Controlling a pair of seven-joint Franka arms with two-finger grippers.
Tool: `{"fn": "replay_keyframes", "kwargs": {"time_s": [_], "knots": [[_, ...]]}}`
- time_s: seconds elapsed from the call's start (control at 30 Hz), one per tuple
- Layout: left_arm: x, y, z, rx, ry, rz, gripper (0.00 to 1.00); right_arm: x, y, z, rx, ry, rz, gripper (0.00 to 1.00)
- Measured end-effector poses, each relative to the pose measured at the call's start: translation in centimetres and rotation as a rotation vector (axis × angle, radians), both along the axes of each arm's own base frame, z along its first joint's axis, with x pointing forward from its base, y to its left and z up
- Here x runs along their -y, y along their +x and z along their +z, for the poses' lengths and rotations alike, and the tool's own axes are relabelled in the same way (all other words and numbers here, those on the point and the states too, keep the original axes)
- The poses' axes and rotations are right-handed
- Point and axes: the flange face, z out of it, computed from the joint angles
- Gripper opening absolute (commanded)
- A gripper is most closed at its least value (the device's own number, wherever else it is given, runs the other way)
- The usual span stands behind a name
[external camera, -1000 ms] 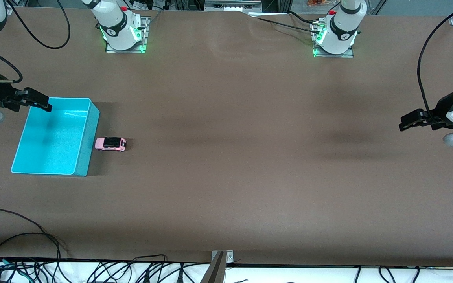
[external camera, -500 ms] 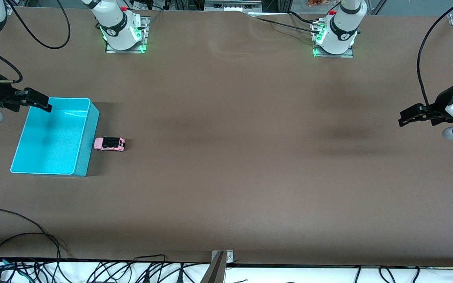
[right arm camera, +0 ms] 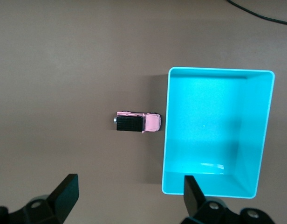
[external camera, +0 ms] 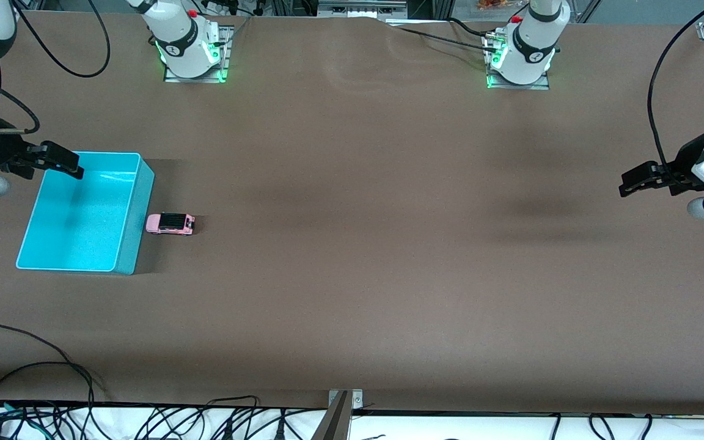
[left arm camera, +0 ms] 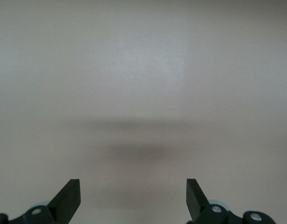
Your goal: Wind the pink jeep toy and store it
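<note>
The pink jeep toy [external camera: 171,223] [right arm camera: 137,122], light pink with a black roof, stands on the brown table right beside the teal bin [external camera: 127,244] [right arm camera: 213,189], on the side toward the left arm's end. My right gripper [external camera: 65,160] [right arm camera: 129,193] hangs open and empty over the bin's corner farthest from the front camera. My left gripper [external camera: 636,185] [left arm camera: 133,196] waits open and empty above bare table at its own end.
The bin has nothing in it. The two arm bases [external camera: 192,52] [external camera: 520,58] stand along the edge of the table farthest from the front camera. Loose cables [external camera: 52,366] lie along the table's front edge near the right arm's end.
The right gripper has shifted slightly over the bin's corner. The left gripper shifted a little and stands still now. The jeep and bin have not moved.
</note>
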Motion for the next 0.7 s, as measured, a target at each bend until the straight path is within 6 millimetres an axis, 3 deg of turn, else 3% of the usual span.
{"fn": "replay_keyframes", "kwargs": {"time_s": [0.37, 0.7], "knots": [[0.1, 0.0, 0.0, -0.001, 0.000, -0.001, 1.00, -0.3, 0.1, -0.3, -0.006, 0.001, 0.003, 1.00], [0.3, 0.0, -0.1, -0.001, 0.000, -0.005, 1.00, -2.1, 0.2, 0.6, 0.012, 0.001, 0.014, 1.00]]}}
